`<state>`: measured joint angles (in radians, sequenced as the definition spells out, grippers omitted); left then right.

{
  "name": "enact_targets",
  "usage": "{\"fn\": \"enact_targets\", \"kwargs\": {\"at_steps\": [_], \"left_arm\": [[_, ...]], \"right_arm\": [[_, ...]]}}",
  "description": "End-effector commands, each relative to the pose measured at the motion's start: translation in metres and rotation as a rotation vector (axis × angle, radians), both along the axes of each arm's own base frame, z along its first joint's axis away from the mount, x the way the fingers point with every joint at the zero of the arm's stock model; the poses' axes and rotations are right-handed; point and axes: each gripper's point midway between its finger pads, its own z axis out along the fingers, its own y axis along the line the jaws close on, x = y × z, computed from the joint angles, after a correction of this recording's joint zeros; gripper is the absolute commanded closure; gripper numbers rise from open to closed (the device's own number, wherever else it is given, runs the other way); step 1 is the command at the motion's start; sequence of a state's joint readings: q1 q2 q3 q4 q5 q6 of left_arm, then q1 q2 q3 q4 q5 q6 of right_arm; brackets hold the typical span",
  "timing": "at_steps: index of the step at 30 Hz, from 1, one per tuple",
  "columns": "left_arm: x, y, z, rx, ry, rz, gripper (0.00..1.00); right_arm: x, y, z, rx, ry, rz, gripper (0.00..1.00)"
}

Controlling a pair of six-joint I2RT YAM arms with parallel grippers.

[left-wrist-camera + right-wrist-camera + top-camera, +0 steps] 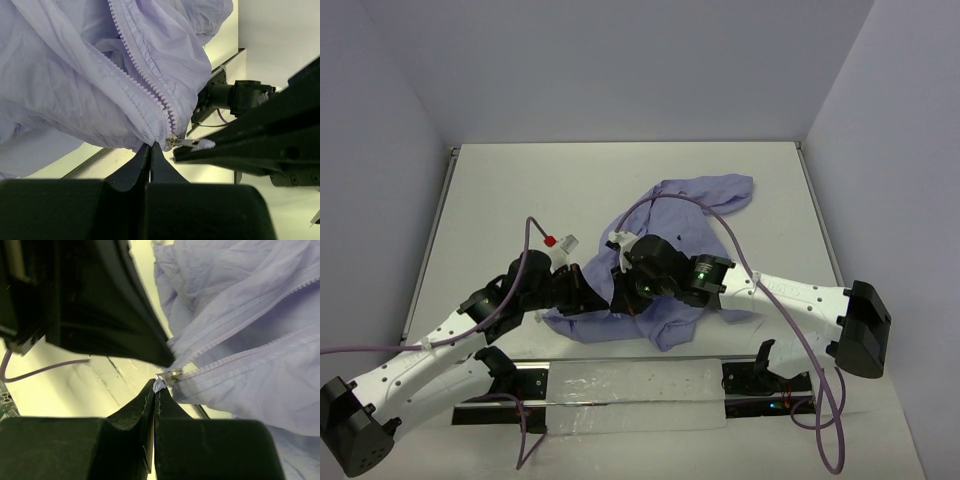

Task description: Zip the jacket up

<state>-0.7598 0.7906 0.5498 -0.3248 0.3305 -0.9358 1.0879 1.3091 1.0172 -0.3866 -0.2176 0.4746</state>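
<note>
The lavender jacket (685, 215) lies bunched at the table's middle, lifted at its near edge where both grippers meet. My left gripper (150, 146) is shut on the jacket's bottom hem right beside the zipper's lower end. The metal zipper slider (172, 141) sits at the bottom of the zipper teeth (142, 75). My right gripper (156, 387) is shut on the pale pull tab (159, 384) of the slider (175, 375). From above, the left gripper (588, 291) and right gripper (618, 280) nearly touch over the fabric.
A purple cable (720, 215) arches over the jacket from the right arm. A red-and-white fitting (560, 241) hangs by the left arm. A shiny mounting plate (630, 385) runs along the near edge between the bases. White walls enclose the table (520, 190).
</note>
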Motion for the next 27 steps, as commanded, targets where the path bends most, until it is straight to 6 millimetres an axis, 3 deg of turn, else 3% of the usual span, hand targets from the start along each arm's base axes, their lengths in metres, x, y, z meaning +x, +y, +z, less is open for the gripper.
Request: {"fn": "enact_targets", "kwargs": {"at_steps": [1,9,16,23,27], "left_arm": [[-0.007,-0.001,0.000,-0.007,-0.025,-0.038,1.00],[-0.015,-0.002,-0.002,-0.006,-0.028,-0.065,1.00],[-0.016,0.000,-0.001,0.003,-0.042,-0.071,1.00],[-0.024,0.002,-0.013,0.024,-0.025,-0.104,1.00],[-0.032,0.006,-0.018,0.032,-0.001,-0.116,1.00]], "right_arm": [[0.024,0.008,0.036,0.090,-0.044,-0.066,1.00],[0.049,0.011,0.037,0.114,-0.003,-0.139,1.00],[0.053,0.012,0.031,0.114,0.023,-0.153,1.00],[0.066,0.006,0.038,0.129,0.000,-0.191,1.00],[0.098,-0.008,0.050,0.147,-0.035,-0.267,1.00]]}}
